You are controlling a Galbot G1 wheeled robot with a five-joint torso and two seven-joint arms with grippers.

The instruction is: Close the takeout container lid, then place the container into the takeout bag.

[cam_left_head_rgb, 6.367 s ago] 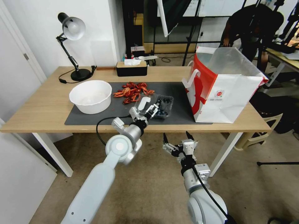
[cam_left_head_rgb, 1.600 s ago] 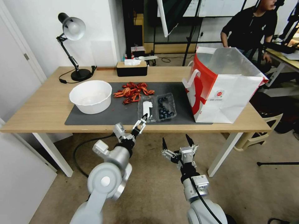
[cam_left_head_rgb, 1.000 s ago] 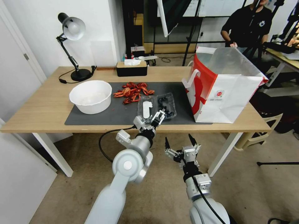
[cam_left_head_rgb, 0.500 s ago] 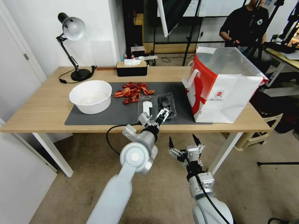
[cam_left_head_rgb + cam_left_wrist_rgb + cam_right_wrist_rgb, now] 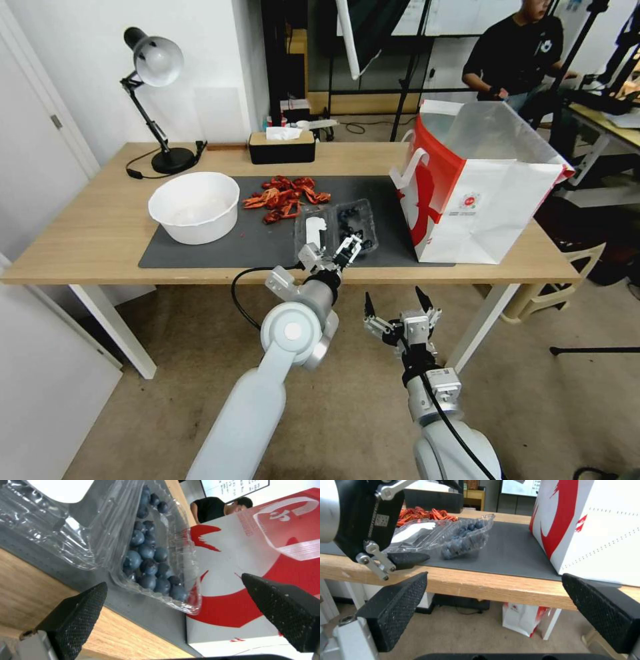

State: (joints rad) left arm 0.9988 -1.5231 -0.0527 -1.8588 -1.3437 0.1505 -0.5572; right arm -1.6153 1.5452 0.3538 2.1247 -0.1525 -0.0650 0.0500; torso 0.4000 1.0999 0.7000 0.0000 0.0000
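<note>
The takeout container [image 5: 357, 227] lies open on the grey mat [image 5: 200, 257], dark berries in its right half. Its lid [image 5: 313, 230], with a white sticker, lies flat to the left of that half. My left gripper [image 5: 332, 252] is open at the container's near edge, just above the table's front. In the left wrist view the berries [image 5: 150, 562] and lid [image 5: 50, 525] sit just beyond the spread fingertips [image 5: 90, 605]. My right gripper [image 5: 400, 310] hangs open below the table edge, facing the container [image 5: 460, 537]. The takeout bag [image 5: 480, 193] stands open at the right.
A big white bowl [image 5: 195, 207] sits at the mat's left, with red scraps [image 5: 283, 193] behind the container. A desk lamp [image 5: 157, 100] and a black tissue box [image 5: 281, 147] stand at the back. The bag's red side [image 5: 560, 517] rises close to the container's right.
My left gripper let go of the raised lid and drew back, leaving the container lying open. It has since come back to the container's near edge. The right arm drifted slightly right.
</note>
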